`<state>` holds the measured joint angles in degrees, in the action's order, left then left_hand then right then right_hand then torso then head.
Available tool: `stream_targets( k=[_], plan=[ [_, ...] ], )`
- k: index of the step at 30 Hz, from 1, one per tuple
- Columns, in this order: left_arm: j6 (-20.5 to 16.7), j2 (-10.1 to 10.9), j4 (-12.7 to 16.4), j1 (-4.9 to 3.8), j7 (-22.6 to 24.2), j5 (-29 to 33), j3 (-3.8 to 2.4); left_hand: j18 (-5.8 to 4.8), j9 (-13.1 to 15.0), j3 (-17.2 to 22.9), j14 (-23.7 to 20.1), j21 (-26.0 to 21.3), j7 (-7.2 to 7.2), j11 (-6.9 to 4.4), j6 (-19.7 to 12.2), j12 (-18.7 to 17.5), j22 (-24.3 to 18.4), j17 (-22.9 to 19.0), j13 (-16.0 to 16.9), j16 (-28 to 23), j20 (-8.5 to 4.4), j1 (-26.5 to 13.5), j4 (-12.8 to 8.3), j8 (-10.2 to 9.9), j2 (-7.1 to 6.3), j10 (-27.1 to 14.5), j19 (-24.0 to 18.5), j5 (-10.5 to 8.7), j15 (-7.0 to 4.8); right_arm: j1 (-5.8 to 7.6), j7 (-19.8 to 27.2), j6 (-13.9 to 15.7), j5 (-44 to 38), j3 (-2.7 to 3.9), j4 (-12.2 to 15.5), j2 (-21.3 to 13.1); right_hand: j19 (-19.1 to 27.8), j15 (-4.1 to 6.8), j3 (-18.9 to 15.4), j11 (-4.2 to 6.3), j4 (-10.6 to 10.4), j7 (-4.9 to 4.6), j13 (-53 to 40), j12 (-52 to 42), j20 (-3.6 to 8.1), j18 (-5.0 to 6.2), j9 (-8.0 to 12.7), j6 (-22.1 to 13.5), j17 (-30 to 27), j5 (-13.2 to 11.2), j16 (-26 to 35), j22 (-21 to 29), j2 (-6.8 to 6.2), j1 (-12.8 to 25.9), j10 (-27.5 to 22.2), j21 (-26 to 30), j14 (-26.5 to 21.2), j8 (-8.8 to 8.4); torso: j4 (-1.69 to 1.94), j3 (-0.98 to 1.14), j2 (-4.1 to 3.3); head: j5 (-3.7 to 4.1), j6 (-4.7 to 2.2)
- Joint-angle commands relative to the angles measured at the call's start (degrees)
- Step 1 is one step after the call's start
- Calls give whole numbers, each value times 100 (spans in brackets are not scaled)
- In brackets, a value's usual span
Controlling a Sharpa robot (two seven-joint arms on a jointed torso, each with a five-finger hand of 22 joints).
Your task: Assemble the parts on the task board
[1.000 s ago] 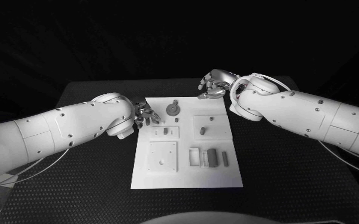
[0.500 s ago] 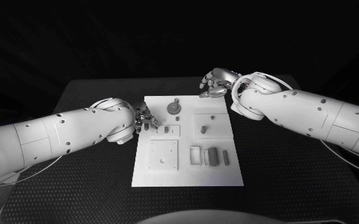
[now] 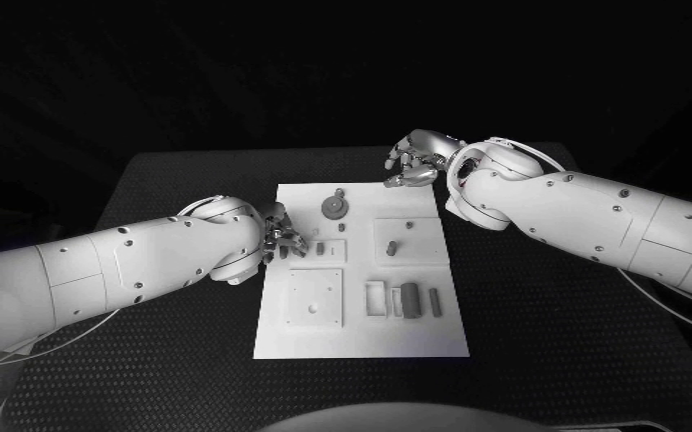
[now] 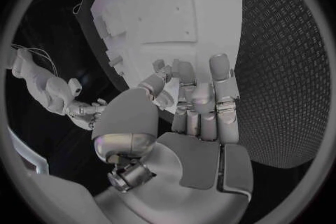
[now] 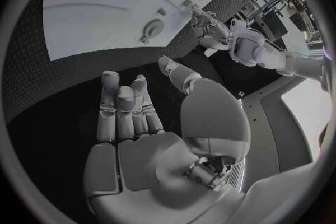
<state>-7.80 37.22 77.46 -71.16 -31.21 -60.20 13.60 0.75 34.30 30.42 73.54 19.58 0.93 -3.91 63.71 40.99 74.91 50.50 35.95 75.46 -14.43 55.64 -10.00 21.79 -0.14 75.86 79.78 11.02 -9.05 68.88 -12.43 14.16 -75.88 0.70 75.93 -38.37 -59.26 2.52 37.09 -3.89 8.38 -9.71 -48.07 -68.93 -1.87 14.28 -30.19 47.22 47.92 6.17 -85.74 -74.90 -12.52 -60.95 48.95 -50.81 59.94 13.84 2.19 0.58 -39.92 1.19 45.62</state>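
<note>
left hand (image 3: pixel 283 231) has moved nearer along the task board (image 3: pixel 361 342) left edge, fingers loosely curled, holding a small part | right hand (image 3: pixel 414 164) unchanged, parked off far right corner, empty | parts (image 3: pixel 408 302) lie loose on board | assembly barely begun

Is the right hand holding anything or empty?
Empty: the right hand has its fingers apart with nothing between them, off the board.

The task board (image 3: pixel 361 272) is viewed from above and in front by the head camera, at moderate range. It is viewed closely from behind the left hand (image 4: pixel 189 123) and right hand (image 5: pixel 147 129) by the wrist cameras. The board is shared by all three views.
</note>
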Motion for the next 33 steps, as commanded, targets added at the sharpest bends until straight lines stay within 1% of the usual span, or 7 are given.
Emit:
stream_targets(
  k=[1, 7, 20, 27, 30, 32, 33],
  plan=[
    [57, -23, -22, 3, 3, -123, -3, -68, 683, 92, 144, 25, 20, -104, 166, 25, 136, 8, 10, 20, -84, 0, -71, 374, 69, 121, 110, 30, -190, 0, 15, -53, -8, 2, 12, -1, 0, -14, -2, 13, -44, -39, 10, -31, 17, 72, 5, 14, -8, -18, -25, -93, 48, 22, -37, 22, -24, 26, 2, -3, 0, 19, 3],
    [49, -85, -62, 3, 12, -124, -4, -69, 685, 93, 143, 26, 20, -104, 164, 26, 136, 8, 10, 22, -84, -1, -70, 376, 70, 120, 110, 30, -190, 0, 15, -50, -8, 2, 16, 3, 0, -15, -1, 13, -46, -40, 11, -32, 17, 72, 7, 12, -8, -18, -25, -93, 49, 22, -37, 22, -24, 27, 3, -5, 2, 32, -5],
    [-37, -112, -171, 3, 14, -173, -4, -72, 694, 101, 140, 31, 20, -104, 153, 35, 135, 8, 9, 27, -83, -1, -67, 388, 81, 114, 109, 31, -190, 0, 13, -54, -8, 2, 18, 3, -1, -15, -1, 12, -49, -40, 13, -33, 17, 72, 10, 9, -9, -18, -25, -93, 48, 22, -38, 22, -24, 28, 6, -4, 1, 35, 3],
    [0, -151, -217, 2, 18, -210, -4, -73, 699, 104, 139, 34, 20, -104, 148, 39, 135, 8, 8, 30, -84, -2, -65, 394, 89, 112, 109, 31, -190, 0, 14, -56, -8, 2, 15, 6, -1, -15, -2, 12, -50, -40, 14, -34, 17, 72, 12, 8, -10, -18, -26, -93, 47, 21, -38, 22, -24, 29, 3, -4, 2, 34, 0],
    [0, -170, -241, 2, 19, -214, -4, -73, 701, 105, 139, 36, 20, -104, 146, 41, 135, 8, 8, 32, -85, -2, -65, 397, 90, 111, 109, 31, -190, 0, 16, -63, -8, 2, 17, 7, -1, -15, -2, 12, -50, -40, 14, -35, 18, 72, 12, 8, -10, -18, -26, -93, 47, 21, -38, 22, -24, 30, 4, -2, 2, 20, 4],
    [0, -187, -261, 3, 20, -215, -4, -73, 702, 105, 139, 37, 20, -105, 144, 43, 135, 8, 8, 32, -85, -3, -65, 399, 91, 111, 109, 31, -191, 0, 15, -65, -8, 2, 17, 7, -1, -16, -1, 12, -51, -40, 14, -35, 18, 72, 13, 8, -10, -18, -26, -93, 48, 21, -38, 22, -24, 30, 3, -2, 1, 24, -7],
    [6, -197, -271, 3, 23, -224, -4, -73, 702, 106, 139, 37, 20, -105, 144, 44, 135, 8, 8, 33, -85, -3, -65, 400, 92, 111, 109, 31, -191, 0, 14, -65, -8, 2, 15, 9, -1, -16, -1, 12, -51, -40, 15, -35, 18, 72, 13, 8, -10, -18, -26, -93, 48, 21, -38, 22, -24, 30, 3, -3, 0, 27, 3]
  ],
)
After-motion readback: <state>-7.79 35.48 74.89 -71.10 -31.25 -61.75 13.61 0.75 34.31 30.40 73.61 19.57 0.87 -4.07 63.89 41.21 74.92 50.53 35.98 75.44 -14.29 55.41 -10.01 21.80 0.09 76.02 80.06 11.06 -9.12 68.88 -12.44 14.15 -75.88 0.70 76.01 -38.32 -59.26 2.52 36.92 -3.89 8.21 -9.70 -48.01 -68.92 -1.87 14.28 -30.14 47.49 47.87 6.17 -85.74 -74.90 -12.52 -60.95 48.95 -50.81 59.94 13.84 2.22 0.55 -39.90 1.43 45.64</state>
